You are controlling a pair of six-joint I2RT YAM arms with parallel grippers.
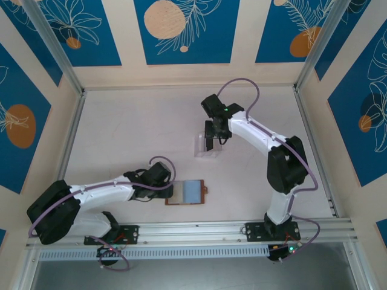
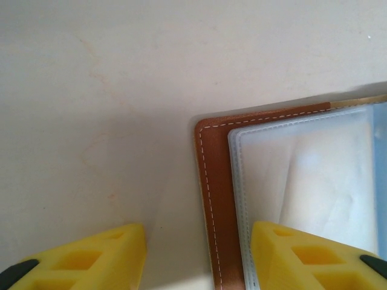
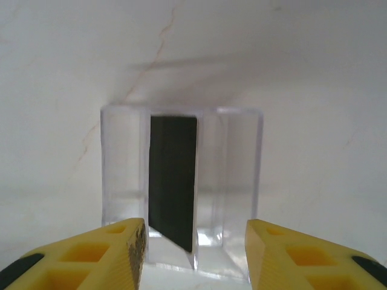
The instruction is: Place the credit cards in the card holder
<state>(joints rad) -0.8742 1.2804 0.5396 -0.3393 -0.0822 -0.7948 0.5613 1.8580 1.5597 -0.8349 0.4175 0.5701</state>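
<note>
So the wallet (image 1: 188, 192) is lying open and flat on the surface (image 1: 133, 133), pale blue-grey pockets facing up, brown leather border round the outside. The left gripper (image 1: 168, 191) is right at the wallet's left edge. From the left wrist camera its yellow fingers (image 2: 91, 260) are spread apart and straddle that edge: one is over bare surface just left of the wallet, the other is over the see-through pocket on the wallet's inner side. The stitched brown corner sits in the gap between them. The jaws are open with nothing pinched; can't tell if either finger actually touches the leather.

Past the wallet, a bit to its right and well apart from it, there's a clear stand (image 1: 207, 151), and the right gripper (image 1: 213, 144) is hanging at it. In the right wrist camera a black card (image 3: 173, 175) is standing upright on its edge inside the stand, a touch left of the middle. The two fingers are apart, one to each side, with the card's lower end lined up in the gap nearer the left finger. Neither finger is on the card, so that gripper is open too, holding nothing.
</note>
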